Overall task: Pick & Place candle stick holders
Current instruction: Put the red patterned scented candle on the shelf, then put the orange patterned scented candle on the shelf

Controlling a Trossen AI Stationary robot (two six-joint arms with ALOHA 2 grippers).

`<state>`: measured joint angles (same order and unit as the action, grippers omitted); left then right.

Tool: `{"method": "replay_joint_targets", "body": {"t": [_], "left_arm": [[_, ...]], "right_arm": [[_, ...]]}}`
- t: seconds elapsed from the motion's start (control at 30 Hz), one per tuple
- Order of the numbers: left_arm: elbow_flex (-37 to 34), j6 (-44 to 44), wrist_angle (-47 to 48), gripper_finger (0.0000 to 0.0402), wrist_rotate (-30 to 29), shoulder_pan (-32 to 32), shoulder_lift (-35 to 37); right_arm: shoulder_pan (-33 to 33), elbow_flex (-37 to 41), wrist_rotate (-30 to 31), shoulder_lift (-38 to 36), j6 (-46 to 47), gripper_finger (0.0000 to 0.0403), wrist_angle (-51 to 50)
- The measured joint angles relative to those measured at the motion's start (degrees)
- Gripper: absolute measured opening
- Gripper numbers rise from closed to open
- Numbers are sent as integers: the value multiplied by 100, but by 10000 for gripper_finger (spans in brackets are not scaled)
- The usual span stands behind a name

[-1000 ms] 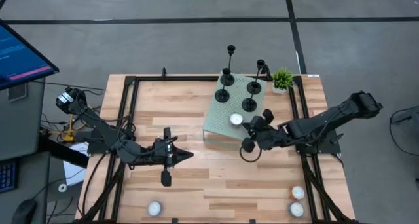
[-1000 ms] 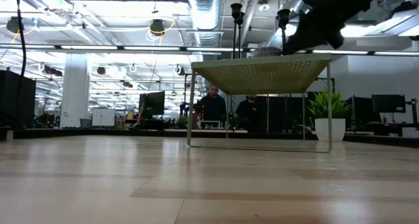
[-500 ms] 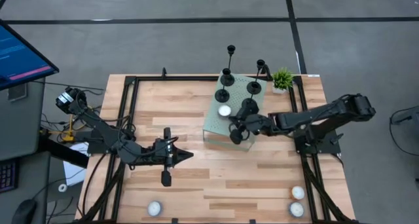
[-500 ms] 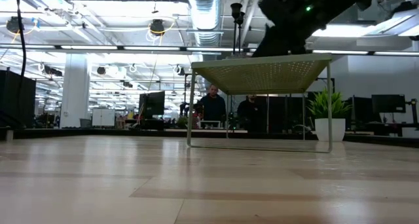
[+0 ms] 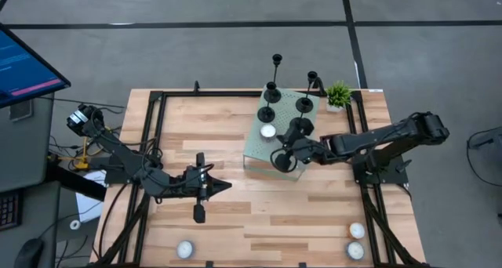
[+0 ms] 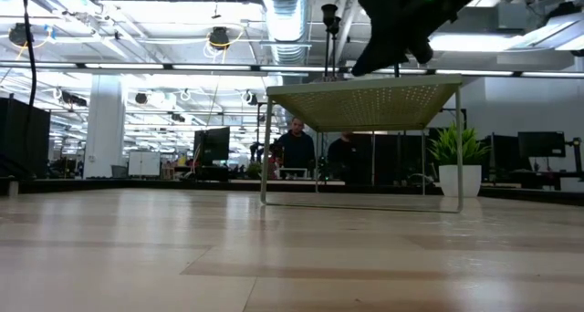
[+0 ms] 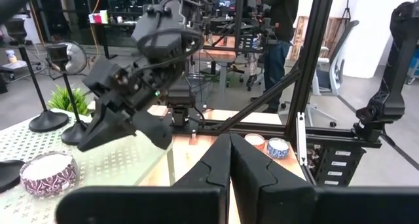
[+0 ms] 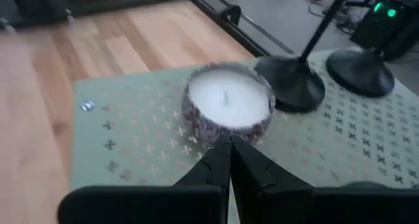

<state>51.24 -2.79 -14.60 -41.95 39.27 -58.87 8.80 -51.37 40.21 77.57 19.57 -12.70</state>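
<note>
Four black candle stick holders [image 5: 271,92] stand by their disc bases on the far part of a pale green perforated stand [image 5: 255,146]. Two of their bases [image 8: 291,90] show in the right wrist view. A white tealight candle [image 5: 268,131] sits on the stand's left part. My right gripper [image 5: 276,157] is shut, low over the stand, with its tips just at the candle's near side [image 8: 229,135]. My left gripper [image 5: 226,187] is shut and empty, waiting over the table's middle; it also shows in the left wrist view [image 7: 229,145]. My right gripper's shut fingertips [image 8: 219,152] stand at the lower side wall of the tealight candle [image 8: 226,129], coming level from the table's right and near side. I cannot tell whether they touch it. The candle sits flat on the stand.
A small green potted plant [image 5: 339,94] stands at the stand's far right corner. Loose tealights lie near the front edge at the left [image 5: 184,248] and right [image 5: 357,230]. A black frame [image 5: 157,127] borders the table. People stand in the room behind [image 6: 297,148].
My right gripper has gone from the stand's right edge toward the table's left, over the stand. The tealight candle has slid along the stand toward the left and far side, staying flat. Both have hardly moved in the last half second.
</note>
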Motion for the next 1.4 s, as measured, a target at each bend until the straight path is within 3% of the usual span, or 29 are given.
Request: {"method": "replay_joint_targets", "body": {"t": [0.33,0.63,0.9,1.07,1.2,1.3,1.4], "left_arm": [[1,-2,40,5,0,0,0],[1,-2,43,5,0,0,0],[1,-19,46,5,0,0,1],[1,-66,58,5,18,15,0],[1,-78,97,5,16,33,1],[1,-90,160,8,-97,32,2],[1,-201,329,15,-236,31,0]], "right_arm": [[-388,0,37,534,-42,0,41],[-359,-284,-142,841,-497,0,484],[-153,-673,-127,541,-406,0,-219],[637,-1174,-263,-290,699,0,-2100],[1453,-1407,-962,-838,2701,0,-3863],[2092,-1403,-1841,-907,4071,8,-5042],[2686,-1401,-3299,-696,4961,33,-6216]]}}
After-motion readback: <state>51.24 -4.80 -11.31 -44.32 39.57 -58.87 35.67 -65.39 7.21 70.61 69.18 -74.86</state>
